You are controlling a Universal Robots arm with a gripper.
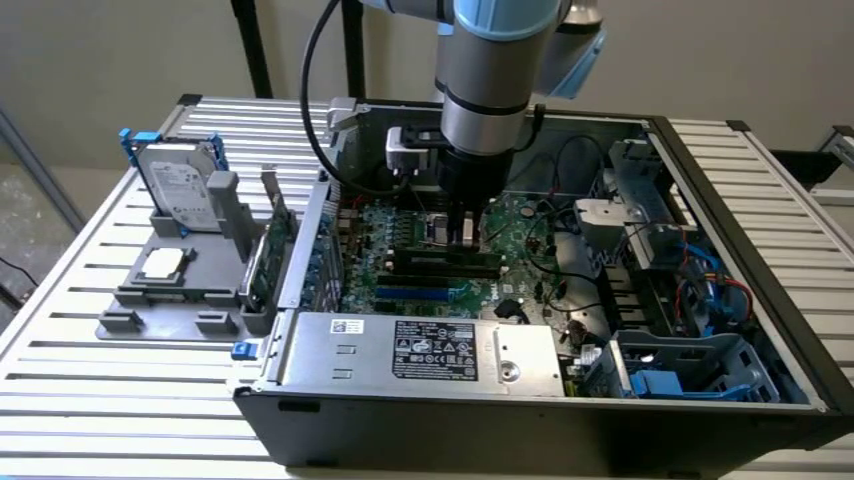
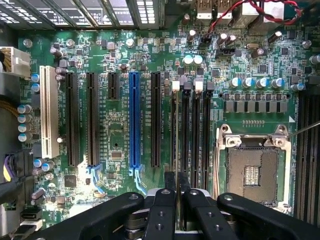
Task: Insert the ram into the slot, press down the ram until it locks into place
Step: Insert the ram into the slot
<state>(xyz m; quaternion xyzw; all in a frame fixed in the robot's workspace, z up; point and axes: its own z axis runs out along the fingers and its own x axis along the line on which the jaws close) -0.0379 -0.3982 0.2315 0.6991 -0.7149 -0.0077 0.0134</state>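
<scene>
The ram [image 2: 174,135] stands on edge in the slot [image 2: 175,86], the outermost memory socket on the side toward the blue PCIe slot [image 2: 134,120]. The gripper [image 2: 177,181] straddles the ram's near end, its fingers [image 2: 169,182] almost together, pinching the thin top edge. Three more black sockets [image 2: 196,130] lie just beside, then the CPU socket [image 2: 252,170]. In the exterior view the gripper [image 1: 461,238] hangs upright mid-case, with the power supply [image 1: 414,350] and cables [image 1: 587,240] near and the case wall [image 1: 727,200] well apart.

The thin green ram [image 2: 174,135] is standing on edge in the first of four parallel black memory slots [image 2: 175,90].
</scene>
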